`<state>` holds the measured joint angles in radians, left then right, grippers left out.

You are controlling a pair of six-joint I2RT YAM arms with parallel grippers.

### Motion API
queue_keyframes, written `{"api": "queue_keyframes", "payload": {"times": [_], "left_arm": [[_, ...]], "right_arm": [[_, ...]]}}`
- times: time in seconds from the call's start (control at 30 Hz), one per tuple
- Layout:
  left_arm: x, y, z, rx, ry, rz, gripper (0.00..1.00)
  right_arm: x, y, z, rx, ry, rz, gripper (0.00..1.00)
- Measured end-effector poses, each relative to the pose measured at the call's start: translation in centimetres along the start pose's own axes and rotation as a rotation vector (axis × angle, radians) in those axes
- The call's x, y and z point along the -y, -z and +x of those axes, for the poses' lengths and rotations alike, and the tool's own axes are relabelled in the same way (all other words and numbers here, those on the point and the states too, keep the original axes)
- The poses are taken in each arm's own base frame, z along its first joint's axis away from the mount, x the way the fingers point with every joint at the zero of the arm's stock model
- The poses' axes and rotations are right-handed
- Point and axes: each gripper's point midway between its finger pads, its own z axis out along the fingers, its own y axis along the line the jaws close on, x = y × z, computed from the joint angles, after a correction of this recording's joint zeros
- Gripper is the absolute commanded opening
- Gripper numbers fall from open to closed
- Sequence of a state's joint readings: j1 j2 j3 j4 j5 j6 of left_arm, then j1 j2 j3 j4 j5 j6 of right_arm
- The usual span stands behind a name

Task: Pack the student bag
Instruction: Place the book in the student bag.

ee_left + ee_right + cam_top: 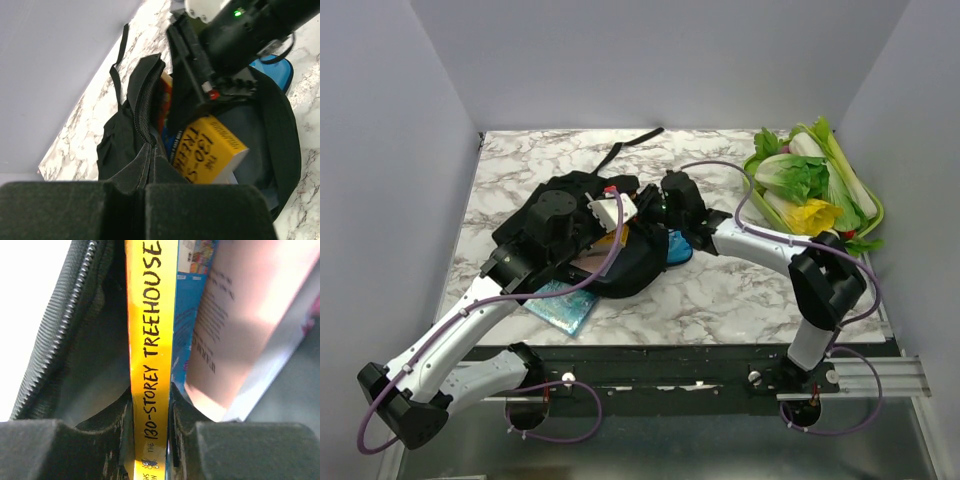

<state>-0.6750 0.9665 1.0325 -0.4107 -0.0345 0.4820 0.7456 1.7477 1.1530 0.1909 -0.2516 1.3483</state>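
My left gripper (143, 189) is pinched shut on a fold of the student bag (122, 140) beside its zipper — the mouth gapes open. Inside, a yellow book (210, 152) sits tilted, the right gripper (194, 106) at its upper edge. A blue case (278, 71) lies beyond the bag on the marble surface (95, 120).

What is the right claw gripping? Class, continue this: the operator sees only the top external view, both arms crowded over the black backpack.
Observer: The right claw is shut on the spine of a thin yellow paperback book, titled 130-Storey Treehouse.
Operator: Is it inside yet?
Observer: Partly; it stands within the soft black fabric backpack, beside a pale pink book.
Operator: And the left claw?
Observer: The left claw pinches the backpack's fabric beside its zipper, holding the mouth open.
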Motion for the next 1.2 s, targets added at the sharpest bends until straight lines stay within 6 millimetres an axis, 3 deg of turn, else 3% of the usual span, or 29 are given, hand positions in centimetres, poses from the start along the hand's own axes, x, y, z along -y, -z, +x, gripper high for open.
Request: {"api": "queue_keyframes", "payload": {"times": [0.03,0.13,0.17,0.27,0.33,0.47,0.63,0.77,0.83,0.87,0.97,1.1,1.2], "left_arm": [[0.0,0.0,0.0,0.002,0.001,0.0,0.0],[0.0,0.1,0.0,0.002,0.001,0.0,0.0],[0.0,0.1,0.2,-0.001,0.002,-0.001,0.0],[0.0,0.0,0.9,-0.017,0.005,-0.007,0.0],[-0.2,-0.1,1.6,-0.033,0.008,-0.02,0.0],[-0.5,-0.3,2.8,-0.052,0.025,-0.048,0.0],[-1.4,-0.9,3.7,-0.053,0.063,-0.108,0.0],[-2.3,-1.2,4.1,-0.052,0.096,-0.146,0.0],[-2.4,-1.3,4.0,-0.052,0.106,-0.149,0.0],[-2.5,-1.3,4.0,-0.051,0.108,-0.15,0.0],[-2.6,-1.2,3.7,-0.051,0.116,-0.151,0.0],[-2.7,-1.2,3.6,-0.048,0.121,-0.152,0.0],[-2.7,-1.2,3.6,-0.047,0.123,-0.151,0.0]], "right_arm": [[-0.5,-0.5,-0.4,0.029,0.016,0.007,0.01],[-1.8,-2.7,-0.9,0.08,0.074,0.025,0.21],[-2.3,-3.7,-0.8,0.086,0.094,0.033,0.41],[-2.7,-6.9,-0.1,0.082,0.157,0.055,0.63],[-2.2,-8.0,0.9,0.059,0.188,0.076,0.69],[-0.2,-7.4,2.1,0.023,0.256,0.144,0.76],[1.5,-3.7,2.7,-0.003,0.348,0.201,0.75],[-1.0,-1.4,2.4,0.014,0.405,0.154,0.66],[-1.7,-1.2,2.4,0.017,0.419,0.14,0.58],[-1.7,-1.3,2.4,0.015,0.425,0.141,0.48],[-0.2,-1.8,2.6,0.001,0.437,0.181,0.35],[2.6,-2.0,2.3,0.007,0.455,0.28,0.25],[3.5,-1.8,1.8,0.027,0.467,0.322,0.19]]}}
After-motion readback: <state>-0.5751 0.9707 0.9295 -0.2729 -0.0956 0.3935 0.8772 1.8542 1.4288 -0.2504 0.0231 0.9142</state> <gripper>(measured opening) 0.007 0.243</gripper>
